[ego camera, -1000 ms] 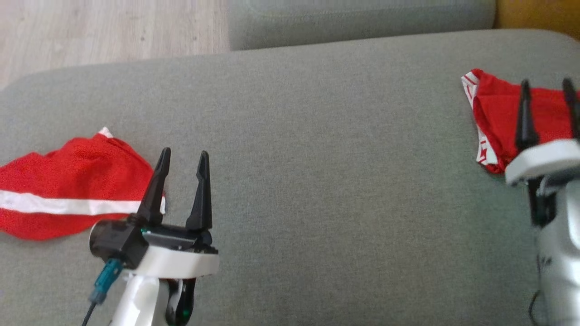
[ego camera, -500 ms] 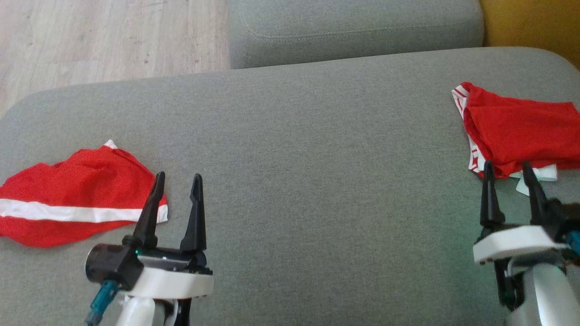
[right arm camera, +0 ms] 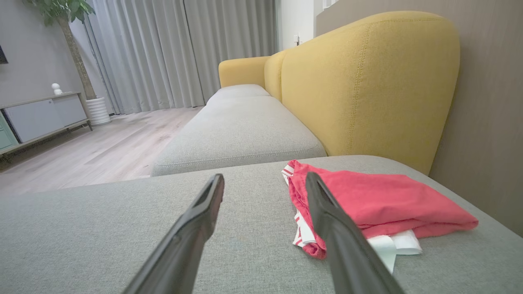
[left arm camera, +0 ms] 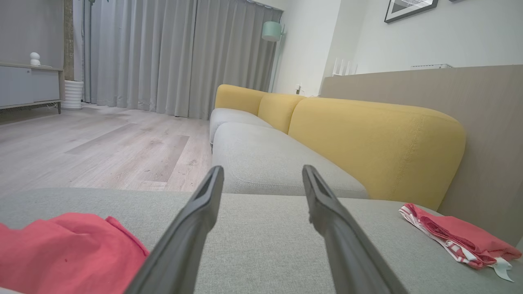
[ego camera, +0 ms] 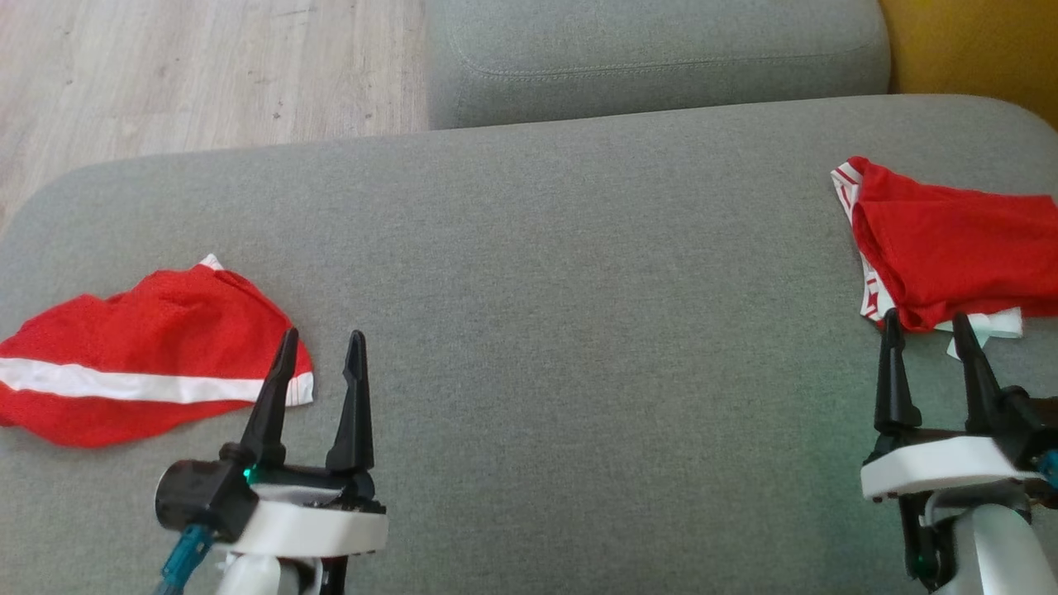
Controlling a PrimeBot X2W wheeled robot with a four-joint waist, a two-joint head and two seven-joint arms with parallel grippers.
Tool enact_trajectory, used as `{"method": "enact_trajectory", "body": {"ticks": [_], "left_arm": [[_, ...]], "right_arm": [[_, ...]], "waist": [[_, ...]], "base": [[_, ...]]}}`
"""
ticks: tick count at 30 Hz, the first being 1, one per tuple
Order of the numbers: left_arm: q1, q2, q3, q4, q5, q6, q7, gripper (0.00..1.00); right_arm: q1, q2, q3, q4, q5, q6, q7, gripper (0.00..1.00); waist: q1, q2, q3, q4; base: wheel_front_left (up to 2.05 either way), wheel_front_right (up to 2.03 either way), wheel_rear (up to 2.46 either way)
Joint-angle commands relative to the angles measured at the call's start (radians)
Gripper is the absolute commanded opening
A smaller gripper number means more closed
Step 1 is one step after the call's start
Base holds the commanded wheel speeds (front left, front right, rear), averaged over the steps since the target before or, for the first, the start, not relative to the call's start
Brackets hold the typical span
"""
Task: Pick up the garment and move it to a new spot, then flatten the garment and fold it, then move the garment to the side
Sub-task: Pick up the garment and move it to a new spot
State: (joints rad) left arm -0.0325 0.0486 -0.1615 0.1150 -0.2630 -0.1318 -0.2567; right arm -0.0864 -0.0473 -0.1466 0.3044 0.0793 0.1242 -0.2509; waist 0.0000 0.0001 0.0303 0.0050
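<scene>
I see two red garments on the grey cushion (ego camera: 579,289), well apart. The striped garment (ego camera: 140,355) lies rumpled at the cushion's left end, a white band running across it. The folded garment (ego camera: 959,248) sits at the right end, near the yellow backrest (right arm camera: 359,81), with a white tag (ego camera: 992,324) poking out from its near edge. My left claw (ego camera: 323,332) is spread and holds nothing. From the head camera its left finger crosses the striped garment's right edge, and from the left wrist that garment (left arm camera: 69,253) lies low and to the left of the fingers, with the folded one (left arm camera: 461,232) far off to the right. My right claw (ego camera: 926,314) is spread too and empty, its tips just short of the folded garment's near edge. From the right wrist, one finger of that claw (right arm camera: 265,174) cuts across the front of the folded garment (right arm camera: 376,204), though I cannot tell whether it touches the cloth. Beyond the cushion are a second grey cushion (ego camera: 653,58) and the pale wood floor (ego camera: 207,74).
</scene>
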Motion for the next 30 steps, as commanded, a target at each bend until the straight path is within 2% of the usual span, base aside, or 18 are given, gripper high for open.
{"method": "enact_trajectory", "body": {"ticks": [1,9,14,21,30], "left_arm": [[-0.033,0.002,0.036,-0.04,-0.003,0.006,-0.005,1.0],[-0.032,0.002,0.032,-0.04,-0.006,0.009,-0.005,1.0],[-0.035,0.002,0.039,-0.038,-0.002,0.011,-0.005,1.0],[-0.032,0.002,0.051,-0.036,0.006,0.012,-0.005,1.0],[-0.024,0.002,0.074,-0.022,0.018,0.015,-0.005,1.0]], "right_arm": [[-0.015,-0.003,0.027,-0.036,0.009,0.007,-0.011,1.0],[-0.012,-0.003,0.032,-0.039,0.022,0.007,-0.011,1.0],[-0.006,-0.003,0.039,-0.046,0.029,0.007,-0.011,1.0],[0.006,-0.003,0.058,-0.049,0.039,0.007,-0.011,1.0],[0.025,-0.003,0.11,-0.037,0.06,0.007,-0.011,1.0]], "waist": [[0.0,-0.0001,0.001,-0.001],[0.0,-0.0001,-0.004,-0.002],[0.0,-0.0001,-0.01,0.026],[0.0,-0.0001,-0.015,0.102],[0.0,-0.0001,-0.028,0.239]], "base": [[0.0,0.0,0.0],[0.0,0.0,0.0],[0.0,0.0,0.0],[0.0,0.0,0.0],[0.0,0.0,0.0]]}}
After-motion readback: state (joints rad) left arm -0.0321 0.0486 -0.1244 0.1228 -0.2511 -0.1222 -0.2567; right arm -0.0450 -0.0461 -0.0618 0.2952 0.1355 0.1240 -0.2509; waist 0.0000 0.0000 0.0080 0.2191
